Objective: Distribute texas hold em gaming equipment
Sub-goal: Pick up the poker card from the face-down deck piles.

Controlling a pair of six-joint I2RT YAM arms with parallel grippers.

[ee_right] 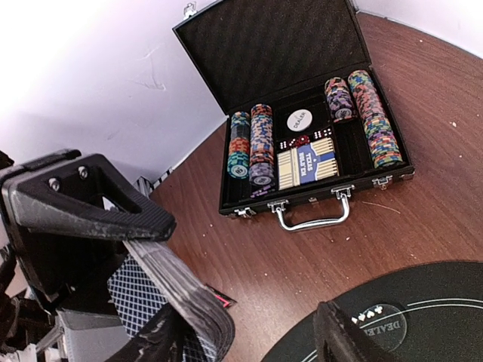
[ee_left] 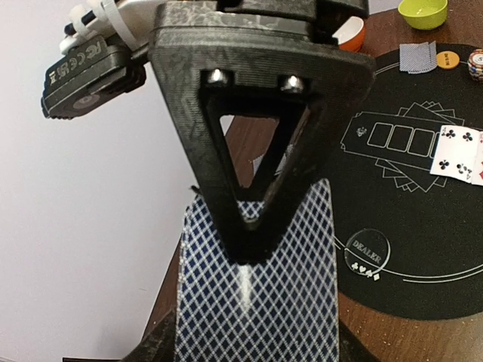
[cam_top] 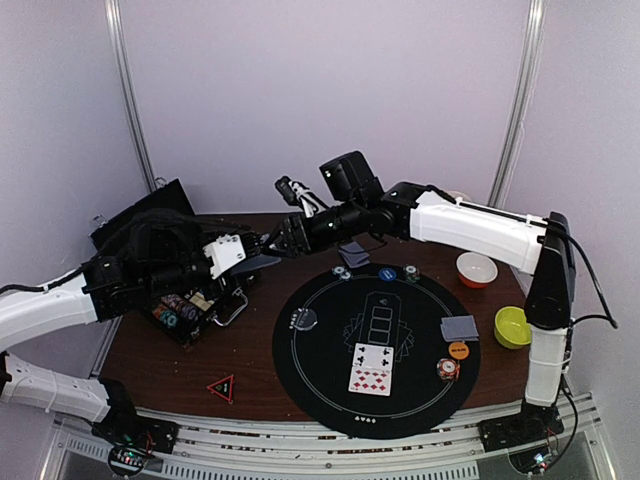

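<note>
My left tool (cam_top: 257, 255) is clamped on the deck of cards (ee_left: 256, 317) above the worktop's (cam_top: 250, 350) far edge, with its short end toward my nearer, spread-open right tool (cam_top: 283, 240).

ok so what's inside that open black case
Right wrist view shows the case holding rows of poker chips, a blue card box, a white dealer button and small dice. Whatever lies under them is covered.
</note>
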